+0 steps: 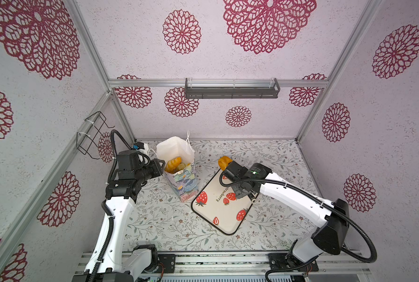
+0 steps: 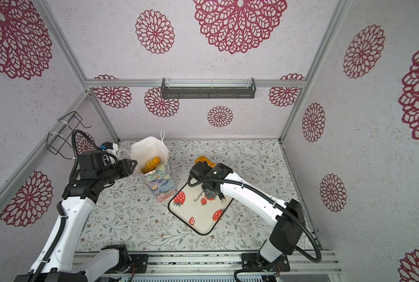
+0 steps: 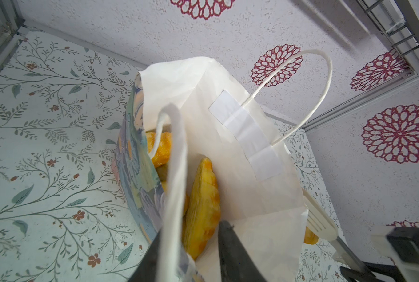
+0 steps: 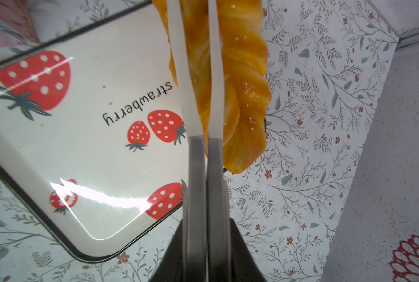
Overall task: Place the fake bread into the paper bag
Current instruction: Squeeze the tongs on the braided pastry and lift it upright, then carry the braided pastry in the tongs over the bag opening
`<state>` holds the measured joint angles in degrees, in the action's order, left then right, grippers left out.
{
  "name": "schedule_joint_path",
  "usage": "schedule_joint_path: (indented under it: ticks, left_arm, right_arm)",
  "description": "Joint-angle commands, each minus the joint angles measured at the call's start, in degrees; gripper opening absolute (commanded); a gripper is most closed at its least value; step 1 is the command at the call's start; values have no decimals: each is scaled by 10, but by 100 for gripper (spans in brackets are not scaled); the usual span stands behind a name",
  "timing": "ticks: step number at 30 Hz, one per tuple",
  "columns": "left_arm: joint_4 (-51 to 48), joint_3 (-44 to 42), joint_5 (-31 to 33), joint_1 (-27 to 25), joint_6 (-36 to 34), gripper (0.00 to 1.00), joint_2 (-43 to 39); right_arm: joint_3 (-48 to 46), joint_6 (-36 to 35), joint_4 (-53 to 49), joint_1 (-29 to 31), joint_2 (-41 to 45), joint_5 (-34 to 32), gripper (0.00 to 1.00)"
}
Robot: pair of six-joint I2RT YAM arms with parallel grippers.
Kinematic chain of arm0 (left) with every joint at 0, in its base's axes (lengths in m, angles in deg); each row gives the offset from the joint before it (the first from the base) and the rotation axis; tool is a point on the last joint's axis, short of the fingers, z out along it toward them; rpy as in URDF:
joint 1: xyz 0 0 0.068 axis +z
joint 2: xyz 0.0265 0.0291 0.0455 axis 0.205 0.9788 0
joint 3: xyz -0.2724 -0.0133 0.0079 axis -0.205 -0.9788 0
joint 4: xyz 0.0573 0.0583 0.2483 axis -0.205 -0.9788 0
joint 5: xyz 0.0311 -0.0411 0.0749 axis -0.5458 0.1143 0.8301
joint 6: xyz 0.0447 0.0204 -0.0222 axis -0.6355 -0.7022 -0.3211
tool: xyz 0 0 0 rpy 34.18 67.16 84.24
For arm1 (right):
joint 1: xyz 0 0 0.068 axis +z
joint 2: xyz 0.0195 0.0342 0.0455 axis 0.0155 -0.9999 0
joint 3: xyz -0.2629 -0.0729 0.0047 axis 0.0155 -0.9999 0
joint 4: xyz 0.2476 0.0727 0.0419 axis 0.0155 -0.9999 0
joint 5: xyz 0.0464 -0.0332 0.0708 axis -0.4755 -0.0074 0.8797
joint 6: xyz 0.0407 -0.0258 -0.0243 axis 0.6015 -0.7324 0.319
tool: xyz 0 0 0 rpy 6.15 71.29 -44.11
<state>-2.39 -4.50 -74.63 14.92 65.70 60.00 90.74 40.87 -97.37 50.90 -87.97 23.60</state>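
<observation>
The paper bag (image 1: pixel 184 185) (image 2: pixel 160 183) stands at the back left of the floral table, its mouth open, with several pieces of fake bread (image 1: pixel 174 163) (image 2: pixel 152 163) (image 3: pixel 203 202) inside. My left gripper (image 1: pixel 163 162) (image 2: pixel 135 162) (image 3: pixel 191 229) is at the bag's left rim. Its jaws stand apart, and the bag's near wall (image 3: pixel 176 171) passes between them. My right gripper (image 1: pixel 225 167) (image 2: pixel 198 166) (image 4: pixel 196 14) is shut on a pair of tongs, which pinch a long twisted loaf (image 1: pixel 224 161) (image 2: pixel 203 160) (image 4: pixel 242 85). They hold the loaf by the strawberry tray's far corner, to the right of the bag.
The strawberry-print tray (image 1: pixel 228 219) (image 2: pixel 201 219) (image 4: pixel 81 146) lies at an angle mid-table, under the right wrist. A black wire rack (image 1: pixel 91 136) hangs on the left wall. A grey shelf (image 1: pixel 231 91) is mounted on the back wall. Walls close in three sides.
</observation>
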Motion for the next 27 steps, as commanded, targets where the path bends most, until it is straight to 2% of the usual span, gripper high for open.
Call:
schedule_joint_path:
  ticks: [1,13,27]
  left_arm:
    - [3,14,7,-5,-9,35,-4]
    - [2,14,11,-5,-10,35,-2]
    - [0,14,15,-4,-11,35,-3]
  right_arm:
    - [38,26,10,7,55,-2,24]
    - [143,12,28,28,92,16,24]
    - [256,-19,75,73,63,58,24]
